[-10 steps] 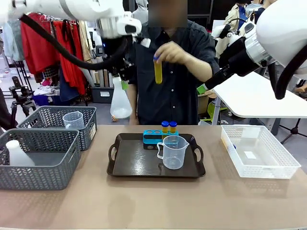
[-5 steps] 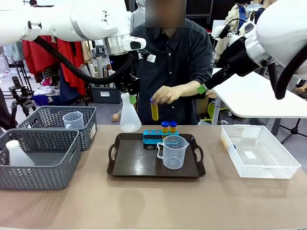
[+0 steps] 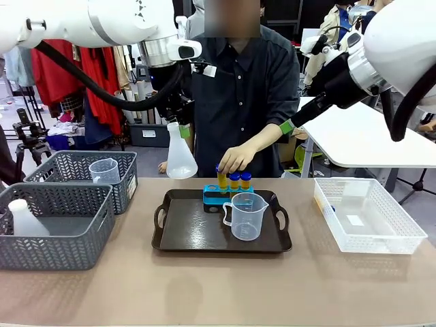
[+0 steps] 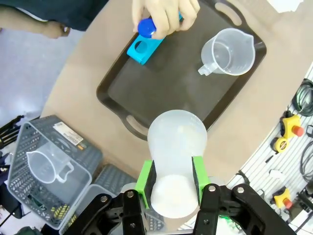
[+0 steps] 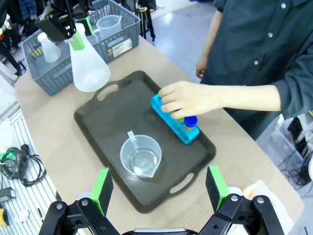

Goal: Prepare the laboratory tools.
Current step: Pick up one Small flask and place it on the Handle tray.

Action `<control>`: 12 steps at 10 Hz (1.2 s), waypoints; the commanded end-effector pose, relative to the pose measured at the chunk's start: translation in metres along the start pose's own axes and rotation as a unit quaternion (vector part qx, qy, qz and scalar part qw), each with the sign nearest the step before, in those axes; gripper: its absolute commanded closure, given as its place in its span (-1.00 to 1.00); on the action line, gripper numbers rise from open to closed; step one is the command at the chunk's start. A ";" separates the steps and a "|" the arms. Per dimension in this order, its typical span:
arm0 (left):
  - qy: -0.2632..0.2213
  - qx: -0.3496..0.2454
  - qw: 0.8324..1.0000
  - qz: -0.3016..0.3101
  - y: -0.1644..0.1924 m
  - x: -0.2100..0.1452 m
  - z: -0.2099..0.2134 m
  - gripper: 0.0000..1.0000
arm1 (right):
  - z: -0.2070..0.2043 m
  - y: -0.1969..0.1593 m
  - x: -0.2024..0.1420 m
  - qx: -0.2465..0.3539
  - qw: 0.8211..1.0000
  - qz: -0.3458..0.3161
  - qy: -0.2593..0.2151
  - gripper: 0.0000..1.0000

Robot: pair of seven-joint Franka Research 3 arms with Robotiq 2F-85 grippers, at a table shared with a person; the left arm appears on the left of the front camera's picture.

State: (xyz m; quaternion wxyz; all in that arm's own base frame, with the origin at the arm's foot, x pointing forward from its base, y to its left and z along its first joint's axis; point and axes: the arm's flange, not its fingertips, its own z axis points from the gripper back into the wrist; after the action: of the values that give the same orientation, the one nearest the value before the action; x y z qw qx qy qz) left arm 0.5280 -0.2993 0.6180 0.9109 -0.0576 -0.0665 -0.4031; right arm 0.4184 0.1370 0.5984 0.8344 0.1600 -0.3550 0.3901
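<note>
Left gripper (image 4: pixel 172 180): mine, pinching conical flask (image 4: pixel 177 134) by its neck, aloft near the tray's (image 4: pixel 161 88) left end.
Right gripper (image 5: pixel 159 188): mine, spread wide above the tray.
Hidden: person's hand (image 5: pixel 188 100) covers most tubes (image 5: pixel 190 121) in rack (image 4: pixel 142 49) in the left wrist view.
Room: bare tray floor left of measuring jug (image 5: pixel 141 156).

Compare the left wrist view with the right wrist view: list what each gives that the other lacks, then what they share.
Left wrist view: the left gripper up close, its green pads closed on the neck of the conical flask, seen from above.
Right wrist view: the right gripper, open and holding nothing; the flask's cone in side profile; the person's forearm.
Both: the dark tray, the measuring jug on it, the blue rack, the person's hand at the rack, and a grey basket.
</note>
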 end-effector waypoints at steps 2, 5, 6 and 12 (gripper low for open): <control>0.001 -0.001 1.000 -0.001 0.000 0.001 -0.002 1.00 | 0.001 -0.001 0.000 0.002 1.000 0.001 -0.002 -1.00; 0.001 -0.001 1.000 -0.001 0.000 0.001 -0.002 1.00 | 0.001 -0.001 0.000 0.002 1.000 0.001 -0.002 -1.00; 0.001 -0.001 1.000 -0.001 0.000 0.001 -0.002 1.00 | 0.001 -0.001 0.000 0.002 1.000 0.001 -0.002 -1.00; 0.001 -0.001 1.000 -0.001 0.000 0.001 -0.002 1.00 | 0.001 -0.001 0.000 0.002 1.000 0.001 -0.002 -1.00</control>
State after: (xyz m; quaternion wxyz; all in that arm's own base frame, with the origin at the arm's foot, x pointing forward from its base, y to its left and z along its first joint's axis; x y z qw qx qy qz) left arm 0.5291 -0.3023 0.6143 0.9103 -0.0585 -0.0635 -0.4050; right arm 0.4184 0.1370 0.5984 0.8344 0.1600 -0.3550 0.3901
